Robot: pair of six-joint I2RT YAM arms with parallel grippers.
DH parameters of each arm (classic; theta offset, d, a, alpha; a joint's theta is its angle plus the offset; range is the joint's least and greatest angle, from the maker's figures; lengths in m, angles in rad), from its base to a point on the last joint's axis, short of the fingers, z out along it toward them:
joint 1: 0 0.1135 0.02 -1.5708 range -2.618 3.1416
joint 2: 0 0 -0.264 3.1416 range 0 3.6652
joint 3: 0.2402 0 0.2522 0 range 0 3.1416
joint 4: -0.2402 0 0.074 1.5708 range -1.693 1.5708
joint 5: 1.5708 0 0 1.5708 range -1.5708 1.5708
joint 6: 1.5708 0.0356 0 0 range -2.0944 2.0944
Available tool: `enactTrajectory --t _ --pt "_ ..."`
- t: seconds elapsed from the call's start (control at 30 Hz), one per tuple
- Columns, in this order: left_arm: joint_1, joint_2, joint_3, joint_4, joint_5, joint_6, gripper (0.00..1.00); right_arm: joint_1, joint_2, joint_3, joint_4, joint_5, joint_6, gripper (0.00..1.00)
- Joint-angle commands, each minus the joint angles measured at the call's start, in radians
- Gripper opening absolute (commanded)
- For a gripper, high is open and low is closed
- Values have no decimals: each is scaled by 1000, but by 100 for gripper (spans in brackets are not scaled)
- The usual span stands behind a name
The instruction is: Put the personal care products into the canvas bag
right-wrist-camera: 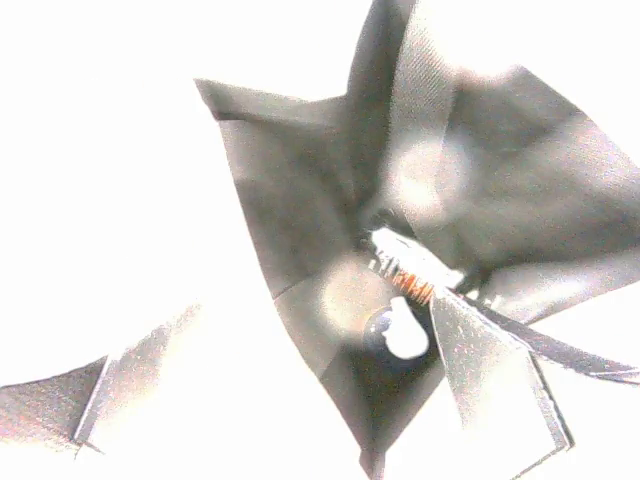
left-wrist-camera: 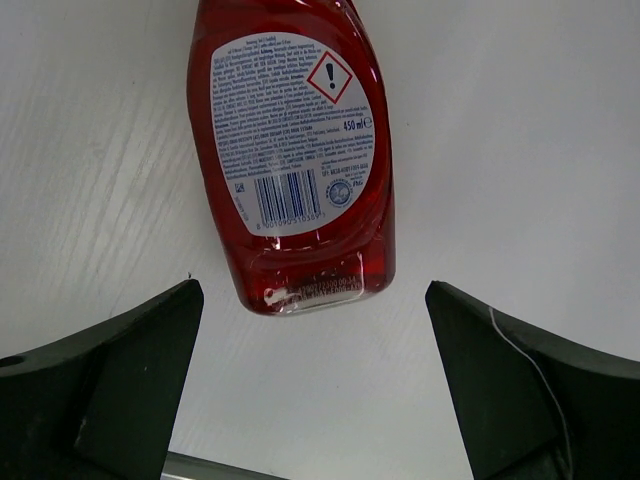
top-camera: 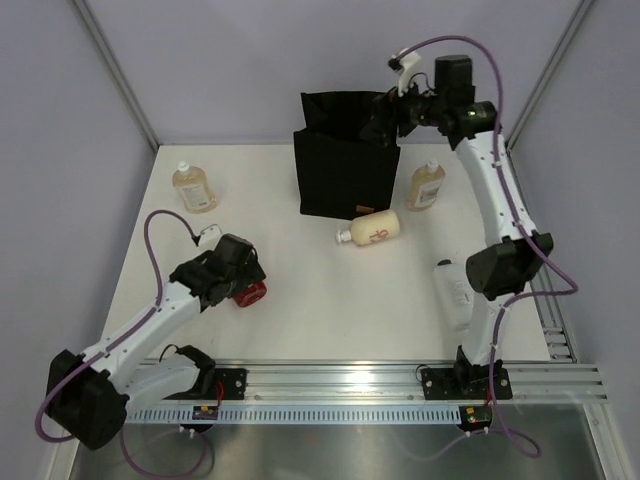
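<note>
The canvas bag [top-camera: 340, 165] stands upright at the back of the table, black and boxy. My right gripper [top-camera: 381, 124] hangs over its open top, open, with nothing between its fingers. The right wrist view is glare-washed: it looks down into the canvas bag [right-wrist-camera: 300, 200], where a shiny rounded item [right-wrist-camera: 395, 333] and something orange [right-wrist-camera: 413, 285] lie. My left gripper [top-camera: 233, 288] is open low over the table, its fingers [left-wrist-camera: 120, 380] either side of a gap just short of the base of the red bottle [left-wrist-camera: 290, 150], which lies flat.
One amber bottle [top-camera: 193, 187] stands at back left, another [top-camera: 426, 186] right of the bag. A cream bottle [top-camera: 372, 231] lies on its side in front of the bag. A flat white bottle [top-camera: 455, 293] lies beside the right arm. Grey walls enclose the table.
</note>
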Motion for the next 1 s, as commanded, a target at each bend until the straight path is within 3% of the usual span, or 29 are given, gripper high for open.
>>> enactTrajectory --t 0.0,0.17,0.3,0.5,0.7,0.97 --pt "23 113 64 69 -50 67 99 -80 -224 -44 5 -219 65 100" --pt "90 254 127 63 -18 68 99 -122 -444 -298 9 -343 36 99" --pt "127 353 155 66 -13 93 99 -128 -639 -684 96 -380 45 100" --pt "192 526 202 143 101 183 99 -151 -867 -1085 196 -426 10 100" --pt "252 646 167 190 183 201 99 -199 -933 -1204 175 -506 -27 100" --pt "253 673 199 157 243 249 99 -246 -954 -1281 274 -638 36 99"
